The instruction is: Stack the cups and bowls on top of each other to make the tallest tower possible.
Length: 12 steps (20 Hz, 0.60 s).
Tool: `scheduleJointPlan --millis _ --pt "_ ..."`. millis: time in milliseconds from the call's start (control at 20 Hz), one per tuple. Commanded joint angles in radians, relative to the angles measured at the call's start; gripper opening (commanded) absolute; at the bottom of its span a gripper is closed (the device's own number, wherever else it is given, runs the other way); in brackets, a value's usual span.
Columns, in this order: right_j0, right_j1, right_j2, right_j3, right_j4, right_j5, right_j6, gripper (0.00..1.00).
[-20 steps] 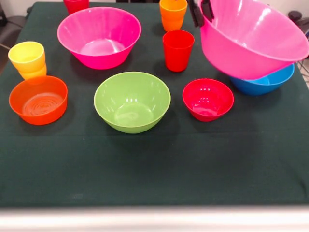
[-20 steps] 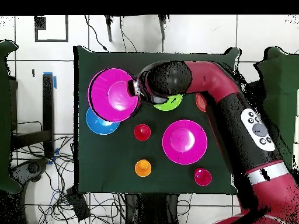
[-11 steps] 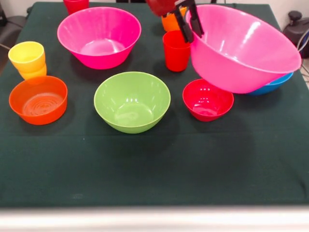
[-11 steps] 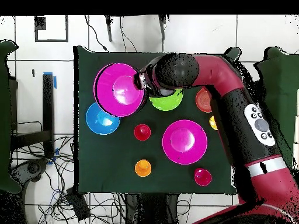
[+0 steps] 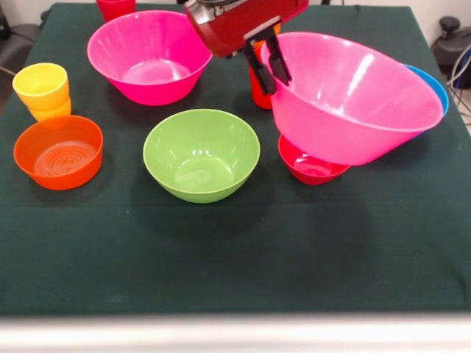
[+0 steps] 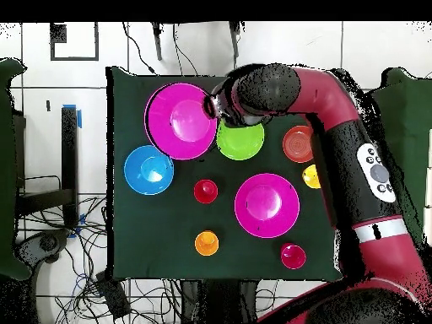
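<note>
The dark green desk carries a pink bowl, green bowl, orange bowl, small red bowl, blue bowl and yellow cup.

My pincer has matt black fingers under a glossy red casing. The pink bowl I hold is smooth, shiny plastic, like the lime-green bowl. The orange bowl looks translucent. The tablecloth is matt dark-green fabric.
</note>
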Motion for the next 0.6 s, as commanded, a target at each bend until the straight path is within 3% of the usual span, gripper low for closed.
scheduleJointPlan --millis 50,250,600 --pt "0.040 0.050 -0.018 -0.101 -0.089 0.075 -0.346 0.00" --pt "0.032 0.058 -0.018 -0.082 -0.084 0.033 -0.338 0.00" --pt "0.043 0.102 -0.024 -0.146 -0.094 0.069 -0.371 0.00"
